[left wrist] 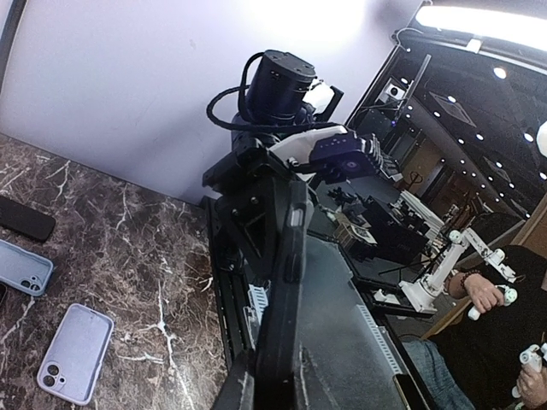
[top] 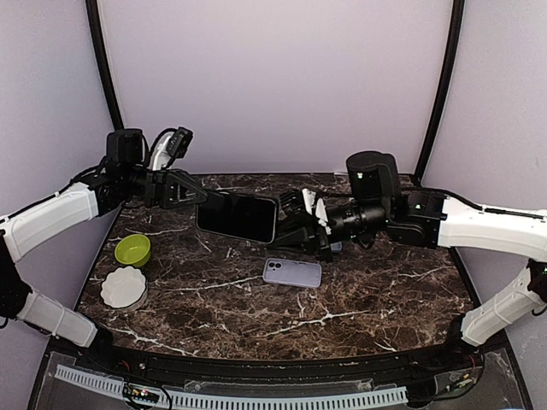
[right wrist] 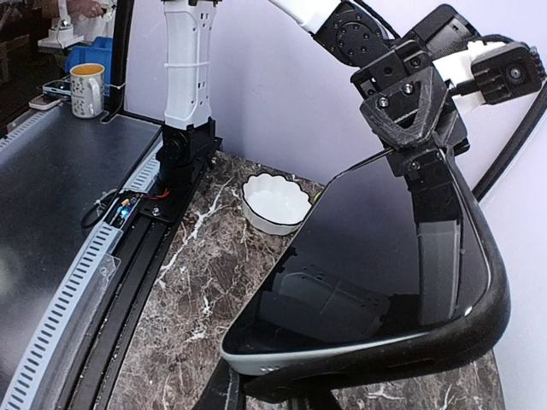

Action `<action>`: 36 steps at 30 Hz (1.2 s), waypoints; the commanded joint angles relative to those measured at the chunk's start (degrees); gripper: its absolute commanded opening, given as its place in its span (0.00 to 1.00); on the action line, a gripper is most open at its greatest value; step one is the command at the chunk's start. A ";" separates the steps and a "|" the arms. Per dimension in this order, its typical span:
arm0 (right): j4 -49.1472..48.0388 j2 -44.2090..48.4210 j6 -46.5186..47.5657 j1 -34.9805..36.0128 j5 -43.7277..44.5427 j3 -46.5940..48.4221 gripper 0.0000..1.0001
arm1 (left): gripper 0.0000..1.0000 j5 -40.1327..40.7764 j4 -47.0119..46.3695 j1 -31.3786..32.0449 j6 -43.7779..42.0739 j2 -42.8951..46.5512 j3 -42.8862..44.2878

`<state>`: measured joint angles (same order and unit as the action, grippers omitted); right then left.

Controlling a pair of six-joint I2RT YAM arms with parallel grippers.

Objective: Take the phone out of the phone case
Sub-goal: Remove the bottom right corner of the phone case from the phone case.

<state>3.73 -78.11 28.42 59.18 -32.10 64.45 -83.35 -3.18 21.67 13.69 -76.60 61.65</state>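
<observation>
Left pincer [top: 203,198] and right pincer [top: 287,225] clamped on phone [top: 238,218], phone in black case [right wrist: 491,318]

- There were two grippers: the left gripper [top: 198,198] at 9 o'clock of the phone [top: 238,218], the right gripper [top: 295,224] at 3 o'clock.
- There was one phone between the grippers, in one black phone case [right wrist: 479,333].
- Two loose pale cases lay flat: a lavender case [left wrist: 75,352] and a light blue case [left wrist: 21,266].
- Two bowls sat at 8 o'clock of the phone: a green bowl [top: 132,249] and a white bowl [top: 124,286].
- There was one mug [right wrist: 85,90].
</observation>
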 commanded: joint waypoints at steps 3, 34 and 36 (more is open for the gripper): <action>-22.77 3.44 -8.28 -1.52 -8.75 -0.89 0.00 | 0.00 6.38 6.55 1.95 -6.78 2.35 -1.20; -4.54 5.35 -9.42 -4.67 -3.44 -9.94 0.53 | 0.00 17.13 -6.49 0.24 -1.46 7.12 -5.55; -0.91 5.63 -8.89 -4.76 -1.78 -10.21 0.55 | 0.00 17.98 -6.64 -0.07 -1.36 7.45 -5.69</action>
<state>-4.56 -74.65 15.49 54.48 -36.03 55.13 -71.31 -5.32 22.98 11.46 -70.63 56.25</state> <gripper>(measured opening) 0.532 0.125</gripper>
